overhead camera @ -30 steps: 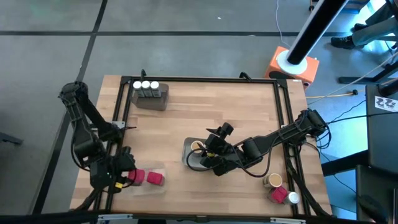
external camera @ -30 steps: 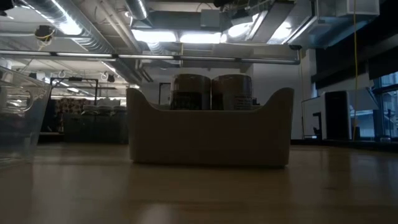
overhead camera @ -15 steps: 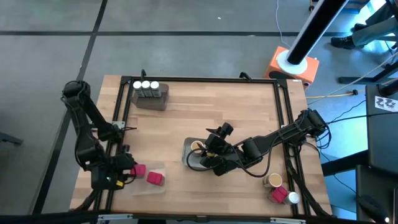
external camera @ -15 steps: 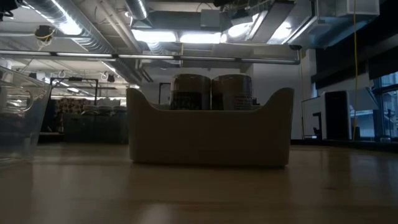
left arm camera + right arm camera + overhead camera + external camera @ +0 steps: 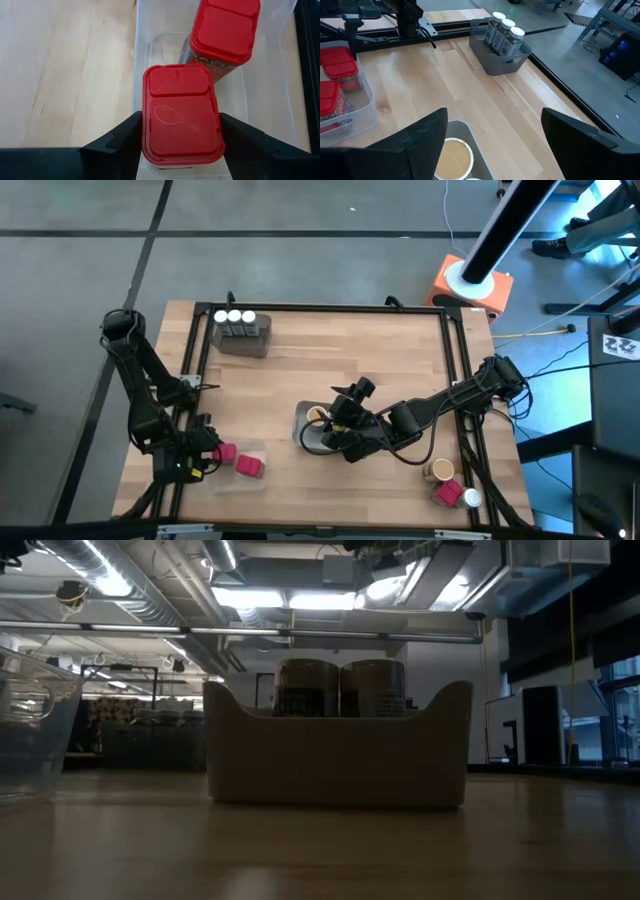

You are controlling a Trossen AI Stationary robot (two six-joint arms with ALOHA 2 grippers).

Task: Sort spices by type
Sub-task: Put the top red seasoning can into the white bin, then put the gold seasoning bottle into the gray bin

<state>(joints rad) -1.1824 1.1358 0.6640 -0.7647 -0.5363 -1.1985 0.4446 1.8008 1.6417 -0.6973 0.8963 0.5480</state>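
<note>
Left wrist view: left tool (image 5: 181, 145) astride, maybe still pinching, a red box (image 5: 182, 116) standing in the clear tray (image 5: 140, 80) beside its twin (image 5: 224, 30), like kept with like; right tool (image 5: 490, 145) spread wide above a tan-lidded jar (image 5: 452, 158), grey tray (image 5: 305, 435).

Left end effector (image 5: 180, 131) lowered near the table's left edge; nearer red spice box (image 5: 182, 116) — now uncovered from above

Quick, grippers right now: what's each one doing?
Left gripper: closed on a red-lidded spice box in the clear tray.
Right gripper: open, over a tan-lidded jar.
</note>
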